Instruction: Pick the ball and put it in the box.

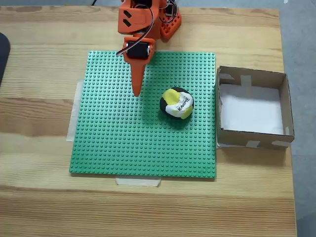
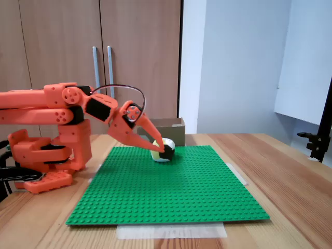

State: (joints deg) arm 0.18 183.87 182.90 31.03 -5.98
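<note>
I see the box [image 1: 253,81] showing just its white bottom off the green plate's [image 1: 123,143] left edge, while the ball [image 1: 177,103] sits on that plate, left of my gripper [image 1: 137,93], whose fingers are pressed together, apart from it.

The ball [image 2: 164,150] hides part of the box [image 2: 171,129] behind it; the arm's [image 1: 143,19] top is cut off.

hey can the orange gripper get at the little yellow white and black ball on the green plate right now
Probably yes. The small yellow, white and black ball sits in the open on the green studded plate, nothing between it and the orange gripper, whose tip is beside it. The gripper looks shut, so it must open first.
</note>
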